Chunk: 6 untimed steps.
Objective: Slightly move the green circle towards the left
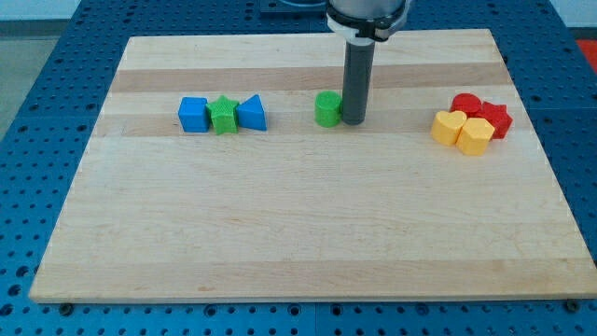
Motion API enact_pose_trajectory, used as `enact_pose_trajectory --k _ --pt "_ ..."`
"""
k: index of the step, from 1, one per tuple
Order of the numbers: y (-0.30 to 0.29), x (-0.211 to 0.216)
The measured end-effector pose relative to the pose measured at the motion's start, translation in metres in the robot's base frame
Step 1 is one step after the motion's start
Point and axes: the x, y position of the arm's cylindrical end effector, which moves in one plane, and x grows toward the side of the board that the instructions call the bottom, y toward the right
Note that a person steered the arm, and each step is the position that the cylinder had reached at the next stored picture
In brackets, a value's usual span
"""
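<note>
The green circle (327, 108) is a short green cylinder standing on the wooden board (308, 233), a little above the board's middle. My tip (354, 120) is at the lower end of the dark rod, right beside the green circle on its right side, touching it or nearly so.
At the view's left stand a blue cube (193, 115), a green star (223, 115) and a blue triangle (252, 113) in a row. At the right is a cluster: a red circle (465, 104), a red star (495, 119), a yellow heart (449, 126) and a yellow block (475, 136).
</note>
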Motion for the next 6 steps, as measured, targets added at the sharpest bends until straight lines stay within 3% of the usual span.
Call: enact_pose_trajectory --k 3,6 --pt "-0.02 -0.035" --pt "-0.04 -0.016"
